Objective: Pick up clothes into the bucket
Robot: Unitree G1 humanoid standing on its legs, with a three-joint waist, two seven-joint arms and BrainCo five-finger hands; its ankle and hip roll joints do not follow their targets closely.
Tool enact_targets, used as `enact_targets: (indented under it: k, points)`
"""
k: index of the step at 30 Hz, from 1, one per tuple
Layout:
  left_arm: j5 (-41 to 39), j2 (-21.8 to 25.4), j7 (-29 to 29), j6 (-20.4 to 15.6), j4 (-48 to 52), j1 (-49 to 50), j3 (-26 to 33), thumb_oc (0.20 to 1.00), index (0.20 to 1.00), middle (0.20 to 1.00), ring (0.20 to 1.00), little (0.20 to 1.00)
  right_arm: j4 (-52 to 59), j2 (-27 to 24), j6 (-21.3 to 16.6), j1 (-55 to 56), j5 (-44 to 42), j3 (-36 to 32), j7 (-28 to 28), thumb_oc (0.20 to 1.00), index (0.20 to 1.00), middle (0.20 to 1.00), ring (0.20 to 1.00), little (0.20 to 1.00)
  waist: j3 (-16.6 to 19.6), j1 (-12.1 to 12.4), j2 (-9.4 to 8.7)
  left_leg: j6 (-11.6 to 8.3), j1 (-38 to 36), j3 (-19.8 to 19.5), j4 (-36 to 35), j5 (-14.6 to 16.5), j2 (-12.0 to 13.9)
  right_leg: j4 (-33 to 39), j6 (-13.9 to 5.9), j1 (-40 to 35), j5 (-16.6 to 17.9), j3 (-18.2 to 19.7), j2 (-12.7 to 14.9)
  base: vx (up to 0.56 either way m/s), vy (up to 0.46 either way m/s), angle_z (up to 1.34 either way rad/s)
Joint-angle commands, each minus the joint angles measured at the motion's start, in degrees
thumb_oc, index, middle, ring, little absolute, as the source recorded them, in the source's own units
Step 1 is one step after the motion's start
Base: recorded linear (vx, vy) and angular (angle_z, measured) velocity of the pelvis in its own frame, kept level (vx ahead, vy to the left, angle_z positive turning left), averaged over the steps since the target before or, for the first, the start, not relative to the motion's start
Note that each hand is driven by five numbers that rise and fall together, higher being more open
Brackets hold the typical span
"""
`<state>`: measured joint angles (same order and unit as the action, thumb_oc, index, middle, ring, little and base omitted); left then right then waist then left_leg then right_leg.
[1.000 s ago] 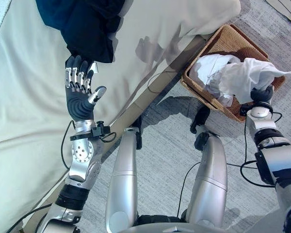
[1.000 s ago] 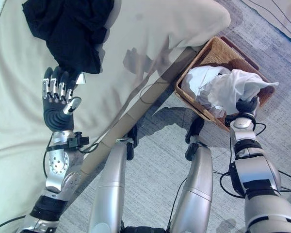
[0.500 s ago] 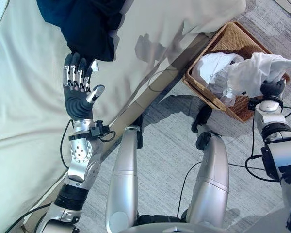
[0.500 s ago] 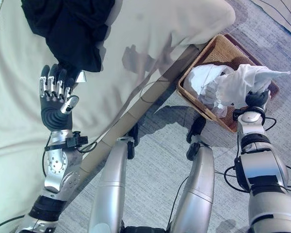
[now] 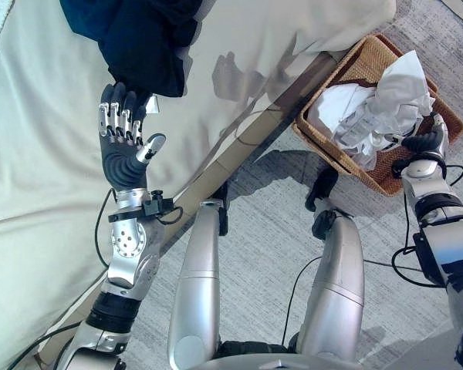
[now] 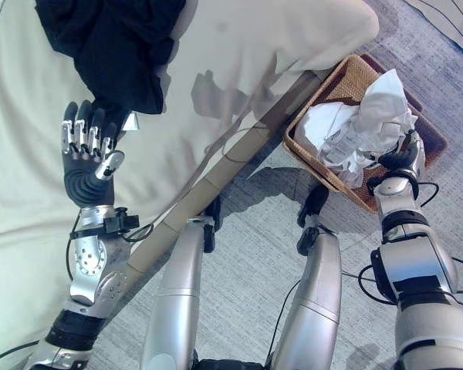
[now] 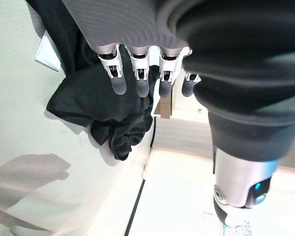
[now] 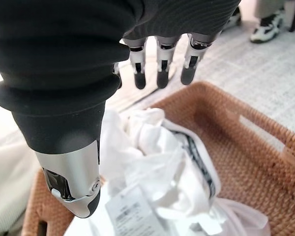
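The left robot hand point(image 5: 124, 137) hung open above the bed point(image 5: 38, 177), fingertips at the near edge of one black garment point(image 5: 139, 38), which lay bunched just beyond it, farther up the bed. The right robot hand point(image 6: 402, 158) hung open and empty above the one basket point(image 6: 347, 77), where white clothes point(image 6: 355, 123) were piled.

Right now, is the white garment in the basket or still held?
In: the white garment lies heaped in the wicker basket; right hand open above it.

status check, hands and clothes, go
Right robot hand open above the wicker basket, white clothes dropped in. Left robot hand open at the black garment on the bed. Nothing in the way.
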<state>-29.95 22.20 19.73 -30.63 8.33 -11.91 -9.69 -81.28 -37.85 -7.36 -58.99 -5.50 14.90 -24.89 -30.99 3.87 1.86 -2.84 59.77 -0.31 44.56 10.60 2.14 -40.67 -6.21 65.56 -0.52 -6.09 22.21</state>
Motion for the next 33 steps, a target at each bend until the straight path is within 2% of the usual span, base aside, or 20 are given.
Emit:
enact_targets:
  k: [1,7,11,12,13,14,19,22,23,24,26,27,28,29,30,33]
  points:
    - [0.1,-2.0,-0.4,-2.2,6.1,2.1,3.5,1.000,1.000,1.000,1.000,1.000,-2.7,-0.8,1.6,2.3,3.8,3.0,-1.1,1.000,1.000,1.000,1.000,1.000,4.4,-1.6,2.96,0.66,0.9,2.2,-1.0,-0.3,0.4,-5.3,-1.50,-3.2,-6.3,1.7,0.1,0.00,0.000,0.00]
    - [1.0,-2.1,-0.2,-2.1,4.2,0.8,3.7,1.000,1.000,1.000,1.000,1.000,-2.9,0.8,1.6,4.8,3.0,0.7,-1.6,1.000,1.000,1.000,1.000,1.000,5.2,-1.6,2.78,0.37,-4.1,2.1,-6.6,-1.7,1.1,-1.0,-2.17,-7.5,-5.2,0.4,-0.1,0.00,0.000,0.00]
    - [4.9,-1.8,2.0,-1.9,0.8,-0.7,4.2,1.000,1.000,1.000,1.000,1.000,3.8,3.4,-1.9,9.9,0.2,-1.6,-3.0,1.000,1.000,1.000,1.000,1.000,5.6,-2.2,1.88,-0.34,-10.2,1.8,-12.6,-3.9,1.8,4.4,-2.83,-14.0,-3.5,-1.8,-0.5,0.00,-0.036,0.00]
    - [6.1,-1.9,2.6,-1.8,-0.8,-1.3,4.3,1.000,1.000,1.000,1.000,1.000,7.0,4.5,-3.4,11.7,-0.8,-2.1,-3.2,1.000,1.000,1.000,1.000,1.000,5.5,-2.6,1.38,-0.33,-11.2,2.0,-14.5,-6.2,1.9,6.6,-2.23,-15.6,-1.5,-2.6,-0.5,0.03,-0.057,0.02]
    - [6.2,-1.8,2.7,-1.9,-0.9,-1.3,4.3,1.000,1.000,1.000,1.000,1.000,7.1,4.6,-3.4,11.9,-0.7,-2.1,-3.2,1.000,1.000,1.000,1.000,1.000,5.6,-2.5,1.44,-0.78,-12.2,1.5,-14.4,-4.7,2.0,6.2,-2.88,-16.4,-3.0,-2.4,-0.7,-0.02,-0.073,0.02]
    - [8.8,-1.6,3.8,-1.5,-2.2,-1.6,5.0,1.000,1.000,1.000,1.000,1.000,13.4,6.2,-5.5,15.4,-1.6,-2.5,-3.1,1.000,1.000,1.000,1.000,1.000,5.6,-3.2,0.71,-0.95,-14.8,1.4,-17.7,-7.4,2.3,9.4,-2.40,-19.6,-0.7,-3.7,-1.0,0.06,-0.099,0.02]
    - [12.4,-1.4,6.2,-0.9,-9.6,-2.1,6.1,1.000,1.000,1.000,1.000,1.000,35.6,10.3,-10.0,28.7,-1.6,-3.7,-1.3,1.000,1.000,1.000,1.000,1.000,6.0,-4.3,-0.81,-2.46,-25.5,-0.9,-25.6,-10.5,3.7,16.7,-2.34,-32.1,0.0,-7.3,-2.9,0.10,-0.152,0.06]
    - [15.9,-0.7,7.5,0.6,-14.0,-2.3,6.4,1.000,1.000,1.000,1.000,1.000,44.7,11.7,-11.8,34.7,-1.8,-4.6,1.1,1.000,1.000,1.000,1.000,1.000,6.3,-4.5,-1.30,-3.76,-31.6,-2.1,-29.4,-12.3,5.0,20.0,-2.00,-39.5,-0.2,-10.1,-4.1,0.12,-0.142,0.24]
    - [15.9,-0.7,7.5,0.6,-14.0,-2.3,6.4,1.000,1.000,1.000,1.000,1.000,44.7,11.7,-11.8,34.7,-1.8,-4.7,1.1,1.000,1.000,1.000,1.000,1.000,6.2,-4.5,-1.29,-3.76,-31.7,-2.1,-29.5,-12.4,5.0,20.1,-2.00,-39.6,-0.2,-10.1,-4.1,0.16,-0.155,0.39]
    - [16.3,-0.8,7.1,1.0,-15.9,-1.7,6.7,1.000,1.000,1.000,1.000,1.000,48.5,13.1,-12.9,38.4,-2.8,-5.6,2.6,1.000,1.000,1.000,1.000,1.000,7.1,-4.7,-1.70,-4.30,-34.5,-2.1,-29.9,-12.3,6.2,21.6,-1.73,-43.9,-0.9,-12.0,-4.8,0.15,-0.132,0.21]
    - [16.7,-0.8,7.0,1.8,-17.1,-1.5,6.6,1.000,1.000,1.000,1.000,1.000,51.3,14.8,-13.1,40.8,-4.6,-5.7,4.3,1.000,1.000,1.000,1.000,1.000,7.2,-4.8,-2.13,-5.06,-35.5,-1.8,-27.5,-12.3,6.4,22.9,-1.15,-48.5,-1.3,-13.7,-4.8,0.13,-0.116,0.25]
    - [17.2,-0.9,7.0,2.3,-18.2,-2.0,6.1,1.000,1.000,1.000,1.000,1.000,53.4,15.1,-13.1,41.8,-4.5,-5.5,4.7,1.000,1.000,1.000,1.000,1.000,7.4,-5.2,-2.38,-4.96,-35.2,0.7,-26.7,-13.4,7.3,23.6,-1.02,-50.5,-1.3,-15.6,-4.1,0.06,-0.018,0.42]
    - [17.8,-1.0,6.7,2.6,-18.9,-2.3,5.4,1.000,1.000,1.000,1.000,1.000,54.2,15.7,-13.3,42.4,-4.7,-5.3,4.8,1.000,1.000,1.000,1.000,1.000,8.2,-5.8,-2.17,-4.50,-35.9,3.7,-28.9,-15.4,9.0,24.1,-1.22,-51.5,-1.6,-16.9,-4.1,0.07,0.102,0.52]
    - [18.5,-0.8,7.0,2.6,-19.3,-2.3,5.0,1.000,1.000,1.000,1.000,1.000,54.0,15.9,-13.2,42.2,-4.9,-4.8,4.9,1.000,1.000,1.000,1.000,1.000,8.6,-5.2,-1.70,-4.31,-36.5,3.5,-31.7,-16.8,8.5,23.4,-1.45,-50.8,-1.3,-16.5,-4.2,0.12,0.226,0.86]
    - [19.6,-0.6,6.9,3.0,-19.3,-1.3,5.6,1.000,1.000,1.000,1.000,1.000,55.5,16.3,-13.1,42.4,-4.3,-4.2,5.8,1.000,1.000,1.000,1.000,1.000,9.7,-4.8,-1.58,-3.56,-39.4,3.3,-34.2,-15.6,8.2,22.4,-1.80,-50.3,-1.3,-15.2,-3.8,0.17,0.223,0.66]
    - [26.1,0.9,8.0,5.2,-21.0,-1.5,4.6,1.000,1.000,1.000,1.000,1.000,55.5,18.0,-12.9,43.7,-5.3,-4.5,6.6,1.000,1.000,1.000,1.000,1.000,11.6,-4.8,-1.93,-2.42,-41.4,4.7,-34.5,-15.0,6.7,23.4,-2.67,-54.2,-0.5,-16.2,-1.9,0.17,0.141,0.13]
